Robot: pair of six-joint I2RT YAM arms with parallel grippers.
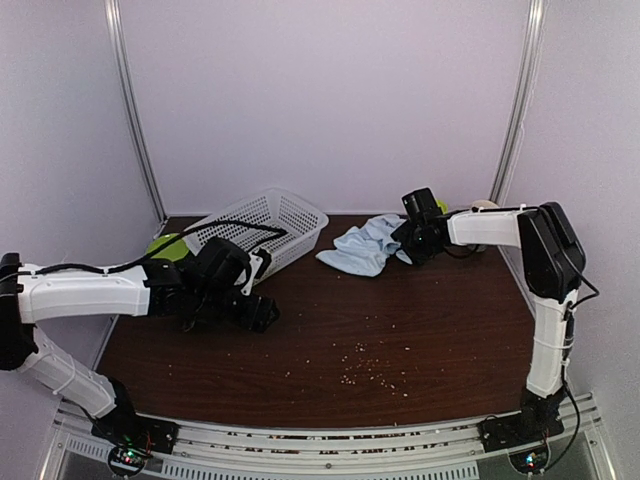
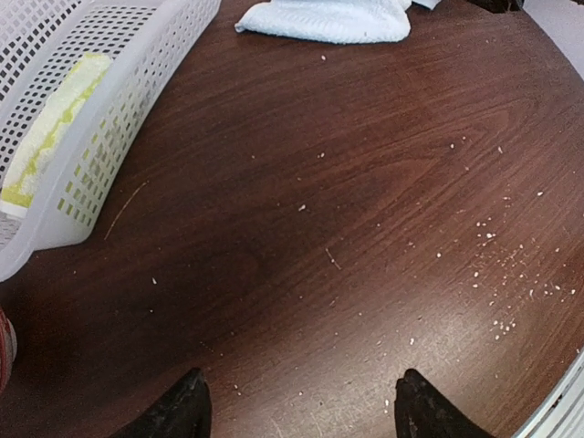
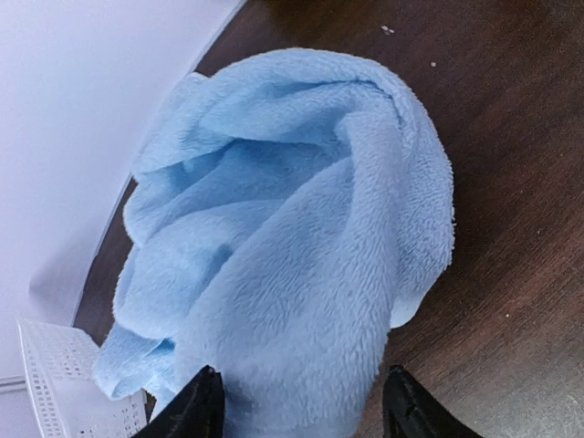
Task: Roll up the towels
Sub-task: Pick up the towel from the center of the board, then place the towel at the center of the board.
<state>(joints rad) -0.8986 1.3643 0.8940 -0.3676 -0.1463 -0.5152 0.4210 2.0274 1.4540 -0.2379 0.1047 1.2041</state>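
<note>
- Towels sit apart: blue towel (image 1: 362, 250) right of centre near the back of the table (image 1: 400, 330), yellow-green and white towel (image 1: 165, 245) at the left in the basket (image 1: 280, 215).
- Blue towel is unrolled, a crumpled heap with loose folds. In the top view its long axis runs roughly left-right, the left end a bit nearer the arms and the right end angled toward the back wall.
- In the right wrist view the same towel (image 3: 292, 228) runs lengthwise away from the fingers, bunched and folded over itself, its far end rounded.
- Right gripper (image 1: 412, 243) is at the blue towel's right end. Its fingers (image 3: 196, 406) stand well spread and straddle the near end; cloth fills the gap between them but shows no pinch, so it reads as open around the towel rather than clamped.
- Yellow-green and white towel shows in the left wrist view (image 2: 55, 128) as a pale yellow-green strip seen through the basket's mesh wall (image 2: 137, 82), its long axis along that wall. Can't tell whether it is flat or bunched.
- Basket is white mesh and tilted, just left of the blue towel with a gap between them.
- Left gripper (image 1: 250, 312) hovers over bare wood in front of the basket, jaws apart, nothing between the fingers (image 2: 182, 411).
- Pale crumbs (image 1: 365, 370) are scattered on the dark wood toward the near edge.
</note>
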